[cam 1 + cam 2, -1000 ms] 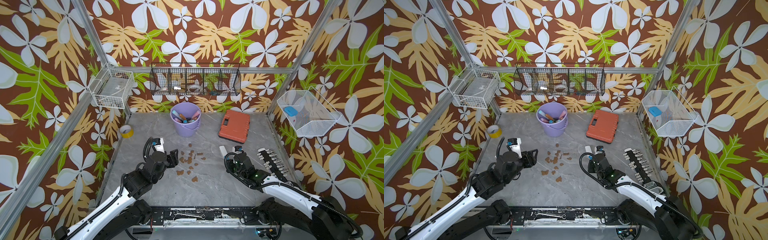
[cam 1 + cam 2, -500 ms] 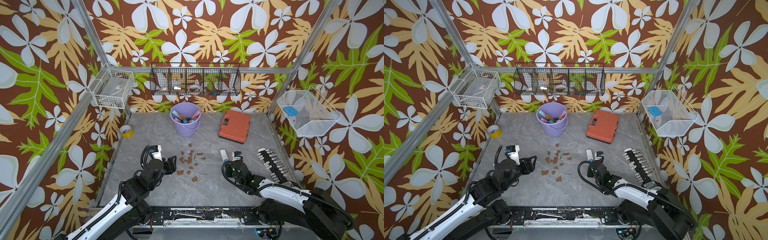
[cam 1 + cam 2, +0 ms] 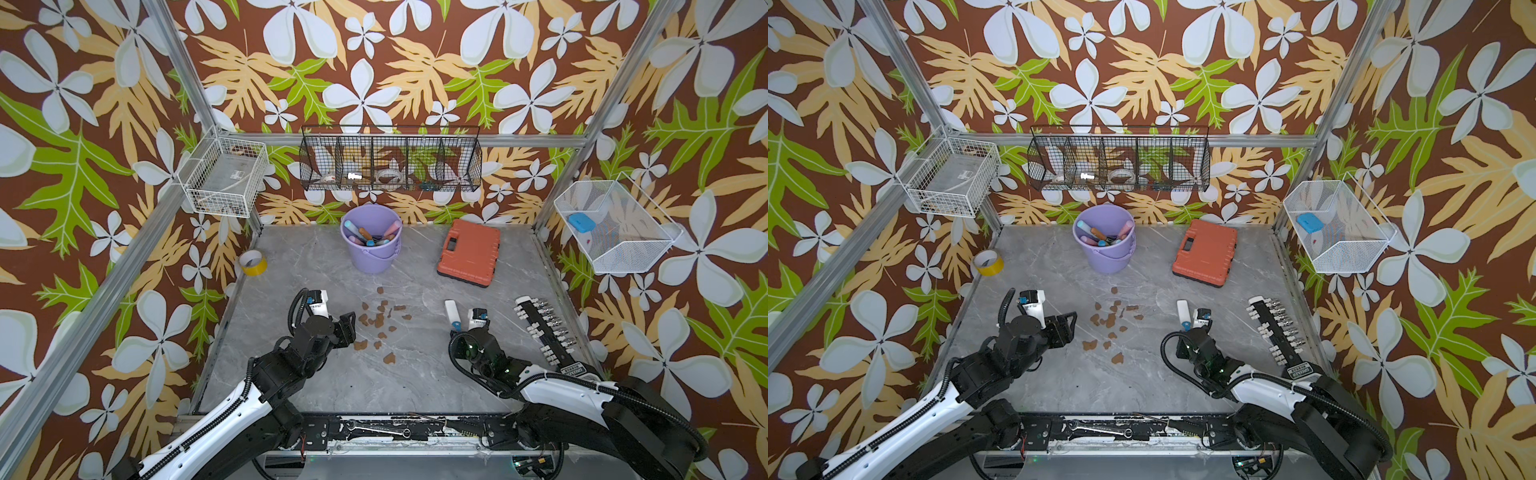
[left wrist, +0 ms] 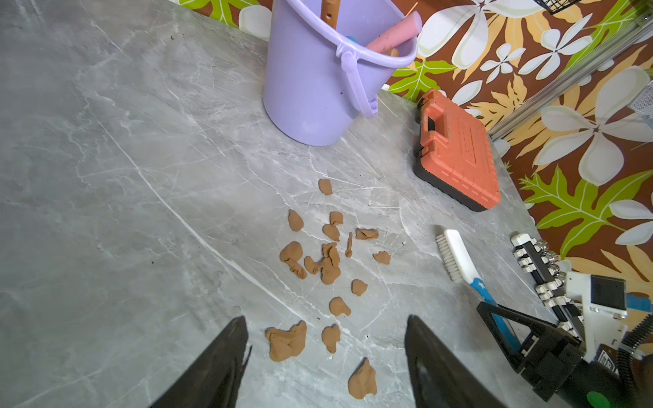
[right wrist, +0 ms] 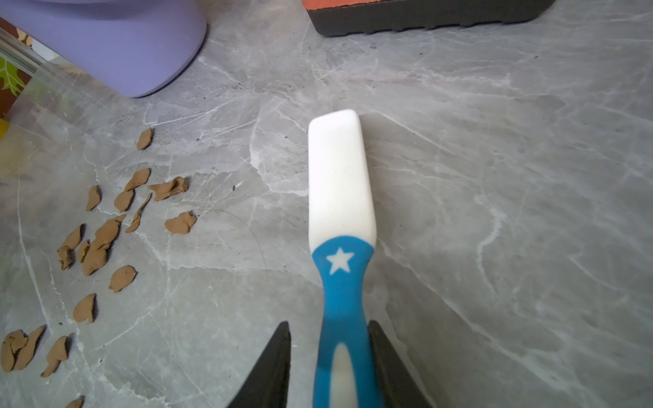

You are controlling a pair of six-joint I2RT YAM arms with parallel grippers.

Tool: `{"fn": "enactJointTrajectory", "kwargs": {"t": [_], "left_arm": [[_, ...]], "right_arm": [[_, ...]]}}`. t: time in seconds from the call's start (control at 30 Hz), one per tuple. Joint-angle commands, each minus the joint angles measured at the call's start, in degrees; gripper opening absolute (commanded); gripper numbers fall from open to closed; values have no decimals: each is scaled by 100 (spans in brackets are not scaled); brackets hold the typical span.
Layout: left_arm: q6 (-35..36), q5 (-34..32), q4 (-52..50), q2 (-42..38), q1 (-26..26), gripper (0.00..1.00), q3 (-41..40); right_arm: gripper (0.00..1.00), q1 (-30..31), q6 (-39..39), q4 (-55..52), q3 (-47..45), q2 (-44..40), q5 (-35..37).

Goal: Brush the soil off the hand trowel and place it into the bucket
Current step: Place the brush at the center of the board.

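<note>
**Q:** How many of each item?
**A:** 1 bucket (image 3: 372, 255) at the table's rear holds at least 4 coloured handles, and which is the trowel cannot be told. Roughly 15 soil blobs (image 4: 330, 263) lie before it, some clumped. 1 brush (image 5: 339, 176) lies beside them.

**Q:** Any writing?
**A:** 1 white star on the brush. The socket rail (image 3: 544, 332) label is too small to read.

**Q:** Jaws?
**A:** The left gripper (image 3: 350, 330) is spread and empty. The right gripper (image 5: 328, 323) is parted around the brush handle.

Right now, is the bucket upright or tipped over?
Upright. The bucket stands on its base, mouth up, with tool handles leaning inside.
</note>
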Motion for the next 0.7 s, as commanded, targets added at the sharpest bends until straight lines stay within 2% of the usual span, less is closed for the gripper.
{"fn": "enactJointTrajectory", "kwargs": {"t": [0.0,0.23,0.43,0.67], "left_arm": [[153,-241,103,99,-3,73,88],[251,-395,291,331,3,74,171],[335,-446,382,440,1,75,221],[395,-468,363,506,5,76,302]], "right_arm": [[46,13,0,152,48,-3,125],[59,14,21,-262,225,-296,-25],[64,14,47,-927,494,-620,-61],[65,13,339,-1088,498,-579,-116]]}}
